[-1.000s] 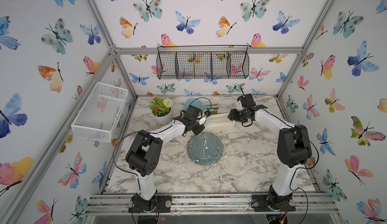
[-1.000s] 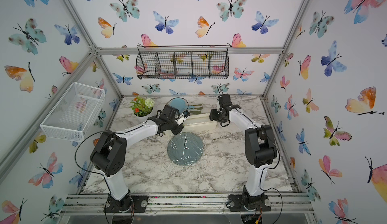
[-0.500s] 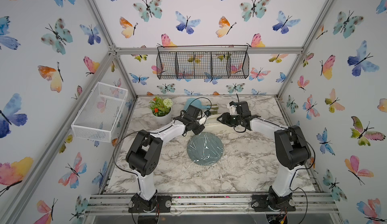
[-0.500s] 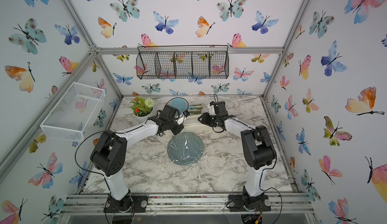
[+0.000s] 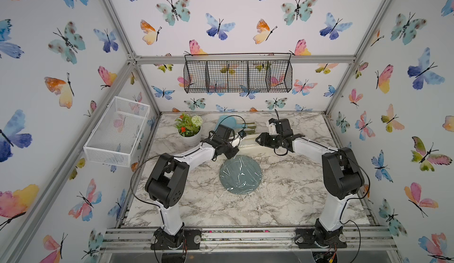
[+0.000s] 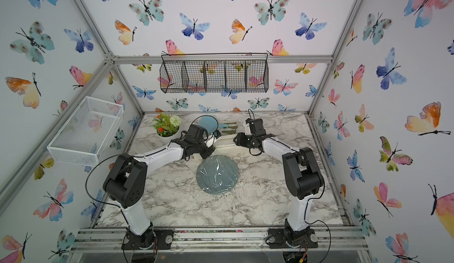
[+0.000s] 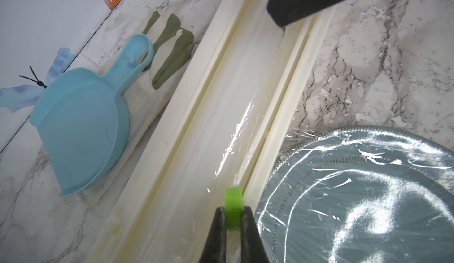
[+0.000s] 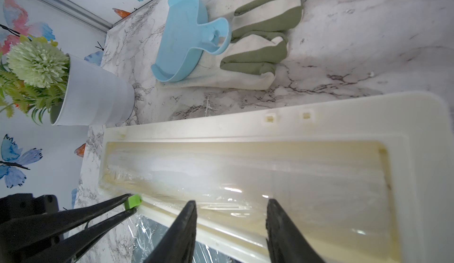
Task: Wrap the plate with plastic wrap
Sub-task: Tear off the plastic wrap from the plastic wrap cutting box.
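Plate point(image 7: 368, 146) cropped; left end effector point(image 7: 233, 211) half-hides slider point(image 7: 233, 198).

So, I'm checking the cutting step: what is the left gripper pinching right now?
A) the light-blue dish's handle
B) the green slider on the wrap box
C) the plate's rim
B: the left wrist view shows the left gripper shut on the green slider.

Pretty clearly a robot lab cell dressed up homey: aluminium frame point(image 5: 243, 59), butterfly wallpaper point(image 5: 221, 25), marble-look surface point(image 5: 282, 200), wire basket point(image 5: 238, 77) hung at the back, robot arms point(image 5: 169, 183) bolted to a rail point(image 5: 245, 236).
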Robot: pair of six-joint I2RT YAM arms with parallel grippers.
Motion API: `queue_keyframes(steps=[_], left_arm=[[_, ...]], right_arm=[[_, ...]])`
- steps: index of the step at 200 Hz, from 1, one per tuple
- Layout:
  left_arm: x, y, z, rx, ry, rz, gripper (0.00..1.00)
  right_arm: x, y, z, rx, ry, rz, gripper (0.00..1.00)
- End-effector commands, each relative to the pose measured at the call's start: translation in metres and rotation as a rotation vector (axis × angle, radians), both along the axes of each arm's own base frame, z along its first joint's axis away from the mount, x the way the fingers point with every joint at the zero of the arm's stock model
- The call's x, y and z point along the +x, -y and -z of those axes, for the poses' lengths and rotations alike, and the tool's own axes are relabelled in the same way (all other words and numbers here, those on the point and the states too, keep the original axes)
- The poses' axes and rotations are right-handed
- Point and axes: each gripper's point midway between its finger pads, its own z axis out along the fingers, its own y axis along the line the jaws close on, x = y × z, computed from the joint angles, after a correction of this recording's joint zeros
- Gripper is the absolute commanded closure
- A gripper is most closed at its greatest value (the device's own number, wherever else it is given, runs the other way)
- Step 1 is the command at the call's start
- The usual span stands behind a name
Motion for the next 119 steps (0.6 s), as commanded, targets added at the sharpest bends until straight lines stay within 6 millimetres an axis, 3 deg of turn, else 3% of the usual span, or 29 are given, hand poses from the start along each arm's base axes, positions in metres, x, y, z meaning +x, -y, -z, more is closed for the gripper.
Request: queue_keyframes(steps=[1, 49, 81, 103, 119], left_arm=[[-0.022, -0.067, 0.033, 0.180, -0.135, -0.110, 1.00], [-0.035, -0.081, 0.039, 0.243, -0.079, -0.061, 1.00], [-0.027, -0.067, 0.043, 0.244, -0.170, -0.027, 1.00], [-0.014, -0.037, 0.028, 0.178, -0.256, 0.062, 1.00], [-0.006, -0.025, 0.024, 0.178, -0.274, 0.098, 1.00]], right_arm=[[-0.050, 0.092, 0.107, -0.368, -0.321, 0.155, 0.50], [-0.047, 0.094, 0.107, -0.383, -0.321, 0.147, 0.51], [-0.041, 0.087, 0.104, -0.356, -0.309, 0.134, 0.51], [-0.038, 0.082, 0.103, -0.343, -0.307, 0.116, 0.51], [-0.037, 0.077, 0.106, -0.331, -0.319, 0.089, 0.51]])
